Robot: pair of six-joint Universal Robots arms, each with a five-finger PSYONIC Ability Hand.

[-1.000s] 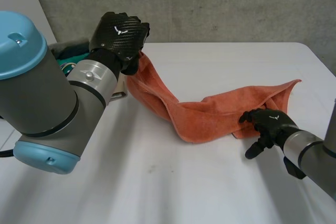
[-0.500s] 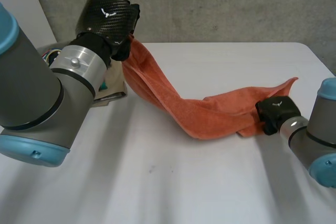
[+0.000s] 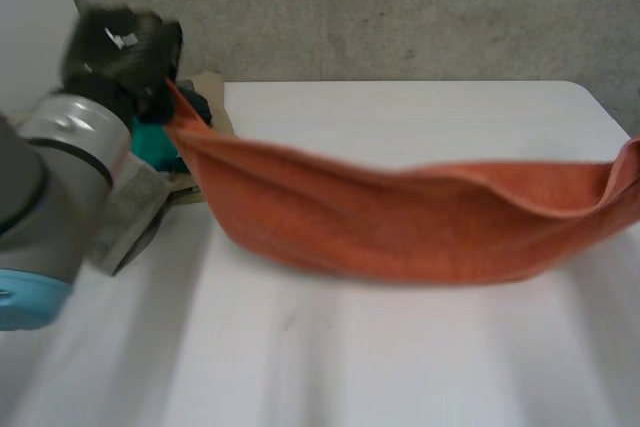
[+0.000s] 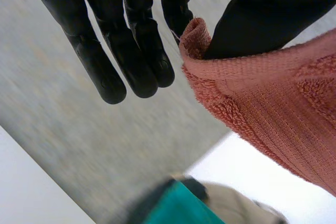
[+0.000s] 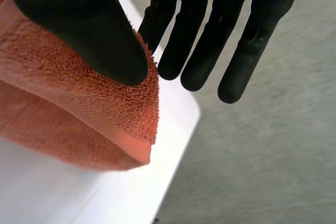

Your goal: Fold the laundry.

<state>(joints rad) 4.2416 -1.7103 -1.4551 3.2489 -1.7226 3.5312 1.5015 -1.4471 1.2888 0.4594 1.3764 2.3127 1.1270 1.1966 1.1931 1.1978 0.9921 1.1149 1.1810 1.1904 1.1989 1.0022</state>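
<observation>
Readable text: none.
Left hand: small white mark on its back, too blurred to read.

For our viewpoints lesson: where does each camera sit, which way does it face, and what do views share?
Head view: between and behind the arms, facing down at the table; left arm and left hand show.
Left wrist view: on that wrist, facing along its palm; the hand pinches a corner of the towel.
Right wrist view: likewise; right hand pinches the towel's other end.
Shared: the towel.
</observation>
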